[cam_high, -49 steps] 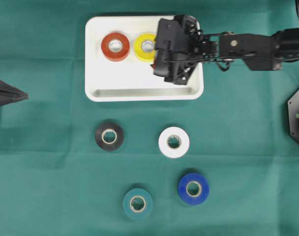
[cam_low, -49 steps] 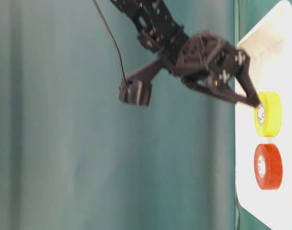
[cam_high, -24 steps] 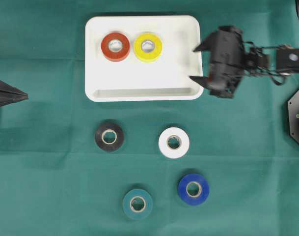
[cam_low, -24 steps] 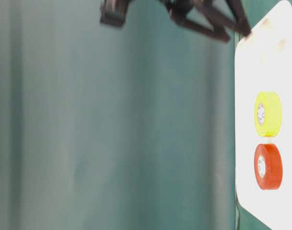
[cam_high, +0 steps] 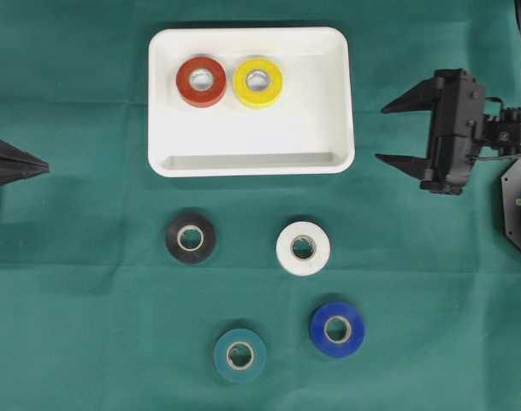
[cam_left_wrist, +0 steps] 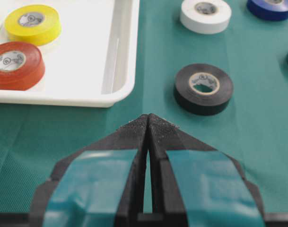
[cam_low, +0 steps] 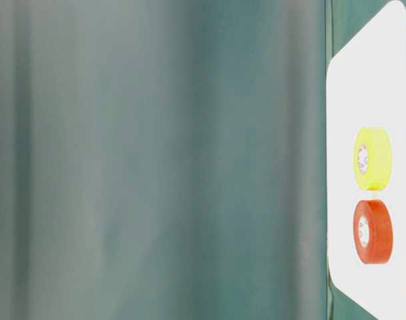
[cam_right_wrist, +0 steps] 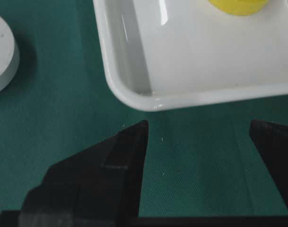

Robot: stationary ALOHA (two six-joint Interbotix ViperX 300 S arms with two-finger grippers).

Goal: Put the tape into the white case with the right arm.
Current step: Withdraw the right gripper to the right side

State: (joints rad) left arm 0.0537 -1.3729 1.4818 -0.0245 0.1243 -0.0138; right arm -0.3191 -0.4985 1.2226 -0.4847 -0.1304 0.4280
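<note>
Tape rolls are sitting partly sorted: the red roll [cam_high: 201,80] and the yellow roll [cam_high: 258,81] are lying in the white case [cam_high: 328,103], while the black roll [cam_high: 190,237], white roll [cam_high: 303,247], teal roll [cam_high: 239,354] and blue roll [cam_high: 337,328] are waiting on the green tabletop [cam_high: 72,282]. The right gripper [cam_high: 388,133] is hovering just right of the case, jaws spread and empty, pointing toward it. The left gripper [cam_left_wrist: 148,121] is resting at the left edge, jaws pressed together.

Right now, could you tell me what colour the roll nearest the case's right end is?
Yellow, beside the red roll; clearest in the overhead view.
</note>
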